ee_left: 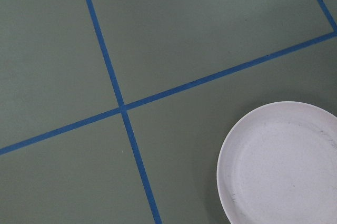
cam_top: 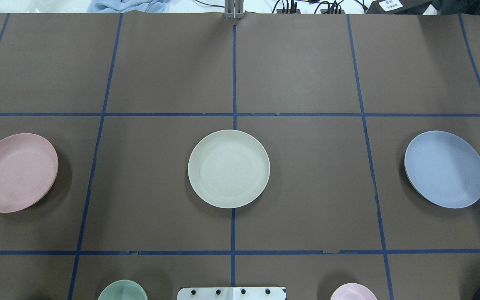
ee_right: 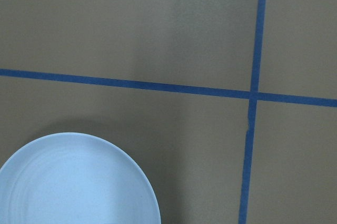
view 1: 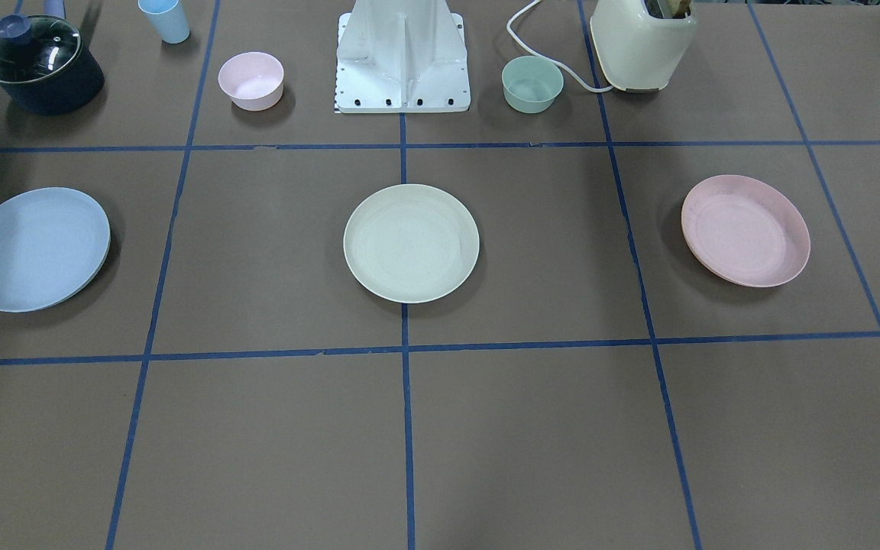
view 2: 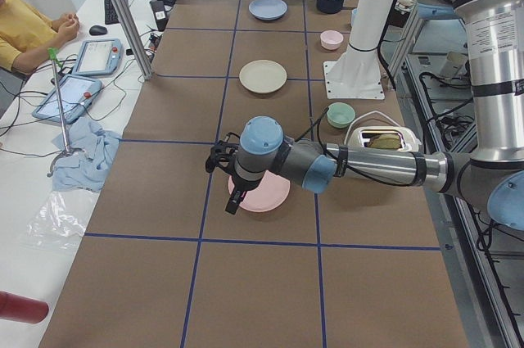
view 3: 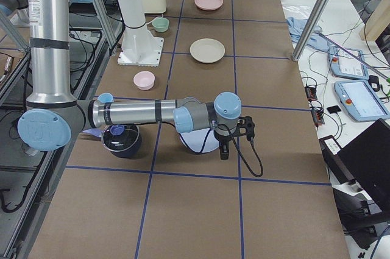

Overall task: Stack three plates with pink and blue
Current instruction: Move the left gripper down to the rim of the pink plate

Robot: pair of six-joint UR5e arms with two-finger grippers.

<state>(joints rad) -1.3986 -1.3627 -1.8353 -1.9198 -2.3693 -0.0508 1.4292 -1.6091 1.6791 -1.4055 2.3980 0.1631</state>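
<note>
I find the three plates lying flat and well apart in one row across the middle band of the brown paper-covered worktop (view 1: pixel 257 252), which blue tape marks into squares. The cream round shallow plastic plate (cam_top: pixel 228 168) sits at the centre, astride the middle tape line. The pale pink round shallow plastic plate (cam_top: pixel 15 173) lies far out on the robot's left. The light blue round shallow plastic plate (cam_top: pixel 445 168) lies far out on its right. No plate is yet stacked on another.

The left gripper (view 2: pixel 233 201) points downward by the pink plate's outer edge, on the side away from the robot's base. It shows only in the side view, its fingers spread wide. The right gripper (view 3: pixel 223 149) points downward by the blue plate's outer edge. It too shows only from the side, and its fingers are spread wide. Each wrist camera looks down on part of its own plate's rim and a tape crossing.

Along the robot's edge stands the white arm pedestal (view 1: pixel 402 61). On the left side are a small deep green bowl (view 1: pixel 533 84) and a cream toaster (view 1: pixel 642 46). On the right side are a small deep pink bowl (view 1: pixel 251 80), a small light blue cup (view 1: pixel 165 19) and a dark pot with a glass lid (view 1: pixel 39 65).
</note>
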